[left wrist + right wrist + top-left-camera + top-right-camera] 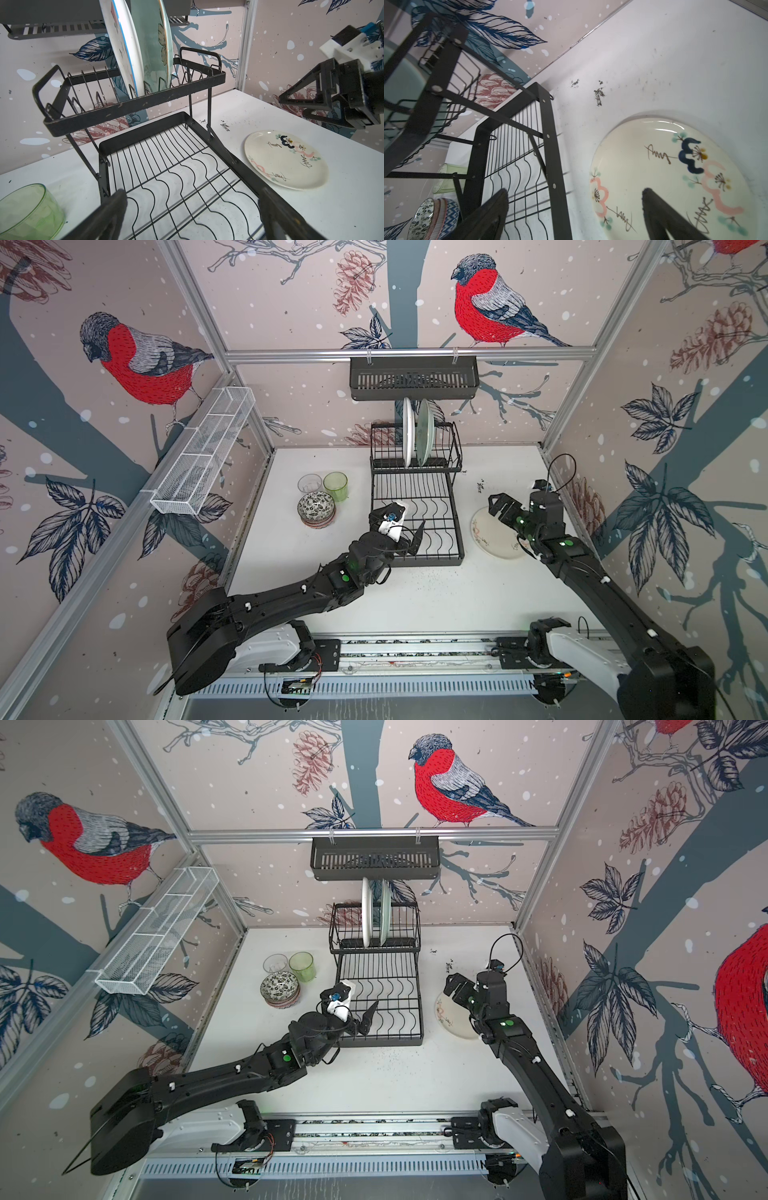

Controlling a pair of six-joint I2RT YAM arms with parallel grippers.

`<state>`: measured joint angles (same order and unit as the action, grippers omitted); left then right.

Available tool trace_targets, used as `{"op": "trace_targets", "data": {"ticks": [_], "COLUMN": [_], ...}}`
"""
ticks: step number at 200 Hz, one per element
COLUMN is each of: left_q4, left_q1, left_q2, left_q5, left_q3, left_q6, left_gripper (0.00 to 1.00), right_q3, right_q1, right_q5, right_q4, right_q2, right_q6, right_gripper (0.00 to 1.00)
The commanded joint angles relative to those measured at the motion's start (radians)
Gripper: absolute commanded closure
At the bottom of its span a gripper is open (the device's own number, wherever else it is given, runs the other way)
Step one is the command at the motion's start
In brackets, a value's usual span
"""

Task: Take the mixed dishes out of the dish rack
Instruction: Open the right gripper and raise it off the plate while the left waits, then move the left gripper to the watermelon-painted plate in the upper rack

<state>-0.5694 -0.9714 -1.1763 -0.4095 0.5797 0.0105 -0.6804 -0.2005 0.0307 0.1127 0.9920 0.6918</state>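
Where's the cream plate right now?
In both top views the cream plate lies flat on the table on the right side, just right of the dish rack, with the open right gripper above its edge.

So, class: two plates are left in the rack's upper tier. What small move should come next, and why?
Probably raise the left gripper toward the white plate, which stands upright in the upper tier of the dish rack, on that arm's side of the pale green plate. That gripper is open, empty, over the bare lower tier and facing both plates.
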Motion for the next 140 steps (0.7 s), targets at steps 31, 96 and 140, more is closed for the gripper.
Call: {"op": "trace_targets", "data": {"ticks": [31, 96, 140], "left_q4": [-0.023, 0.15, 0.285], "left_q1": [0.03, 0.034, 0.04], "left_q2": [0.0, -0.014, -0.09], "left_q5": [0.026, -0.033, -0.081], "left_q3": [0.033, 0.231, 0.409], "left_q6": [0.045, 0.167, 0.199], "left_gripper": [0.02, 0.02, 0.02], "right_q3": [0.007, 0.006, 0.036], "right_q1": [-0.071, -0.09, -0.091], "right_q5": [-0.011, -0.029, -0.026], "right_q4": [-0.104, -0.105, -0.095], "right_q2": [-0.07, -0.126, -0.146], "right_q6": [-0.054, -0.081, -0.074], "right_gripper": [0.01, 0.01, 0.0]}}
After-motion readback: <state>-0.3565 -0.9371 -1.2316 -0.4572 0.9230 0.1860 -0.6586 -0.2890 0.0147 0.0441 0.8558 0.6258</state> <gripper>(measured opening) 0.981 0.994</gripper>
